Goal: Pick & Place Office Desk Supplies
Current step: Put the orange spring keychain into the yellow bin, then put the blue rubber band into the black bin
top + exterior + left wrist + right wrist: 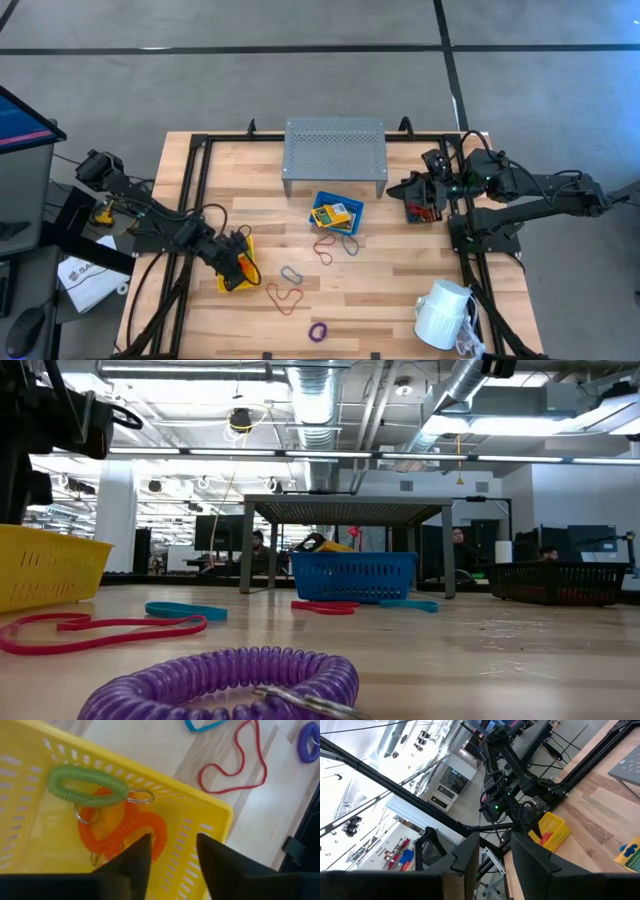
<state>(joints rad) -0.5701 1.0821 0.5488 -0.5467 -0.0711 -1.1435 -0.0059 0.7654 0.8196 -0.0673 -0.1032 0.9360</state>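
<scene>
My left gripper [238,264] hangs open over the yellow bin [236,266] at the table's left. In the bin lie a green coil loop [87,786] and an orange coil loop [127,827]; the orange one lies just past my fingertips [172,851]. The blue bin [337,213] at mid-table holds yellow packets [333,214]. Loose loops lie flat on the wood: red [285,297], grey [291,273], purple [318,331], and two more [337,247] by the blue bin. My right gripper [495,852] waits open, level, above the black mesh bin [421,207]. My left gripper points steeply down into the yellow bin with its fingers apart. The orange loop's near end [150,832] runs behind one finger [142,854]. I cannot tell whether that finger touches it. Nothing is lifted.
The grey perforated riser [335,155] stands at the far middle. A white mug [443,312] lies at the near right. Black frame rails [190,200] run along both table sides. Bare wood lies between the yellow and blue bins.
</scene>
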